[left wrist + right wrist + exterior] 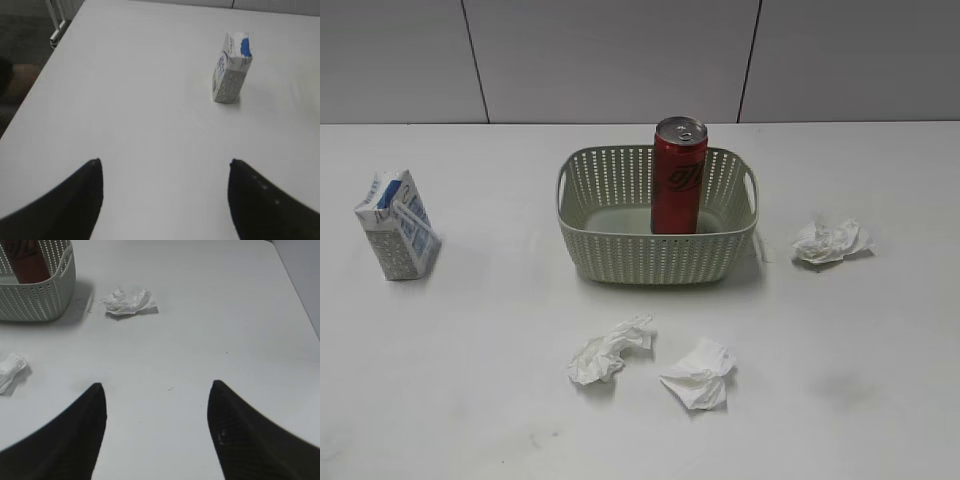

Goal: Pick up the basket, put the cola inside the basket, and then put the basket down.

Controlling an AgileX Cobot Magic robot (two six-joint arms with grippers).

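The pale sage-green basket (pixel 660 255) stands on the white table at the middle. The red cola can (pixel 678 180) stands upright inside it. In the right wrist view the basket (pixel 45 295) is at the top left with the cola (pixel 31 262) showing inside. My left gripper (pixel 165 162) is open and empty above bare table, far from the basket. My right gripper (pixel 157 385) is open and empty above bare table, to the right of the basket. Neither gripper shows in the exterior view.
A blue-and-white carton (pixel 397 225) stands at the left and also shows in the left wrist view (pixel 231 67). Crumpled tissues lie right of the basket (pixel 831 241) and in front of it (pixel 608 350) (pixel 700 374). The table's left edge (pixel 40 85) is near.
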